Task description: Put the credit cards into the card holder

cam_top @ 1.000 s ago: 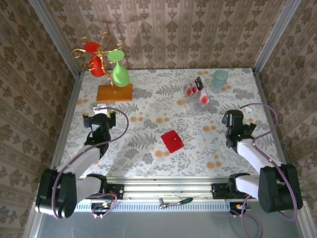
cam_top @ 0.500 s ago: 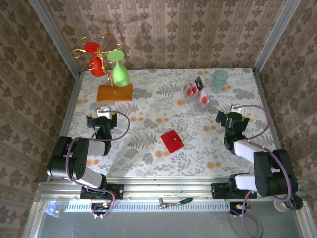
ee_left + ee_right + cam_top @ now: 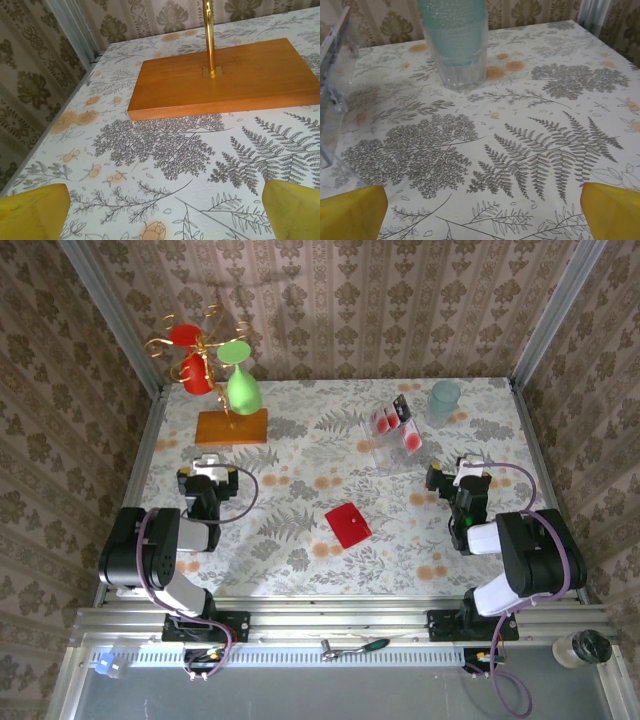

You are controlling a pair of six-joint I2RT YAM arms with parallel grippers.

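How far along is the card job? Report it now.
Done: nothing; the cards sit in the clear rack toward the far right, apart from the red wallet mid-table. In hand: nothing; the left gripper and right gripper are open and empty. Left: every card into the wallet.

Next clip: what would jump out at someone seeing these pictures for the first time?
The bright red card holder lies alone mid-table. At the far left, a gold stand hung with red and green glasses rises from an orange wooden base. The credit cards sit at a clear rack far right, beside a teal cup.
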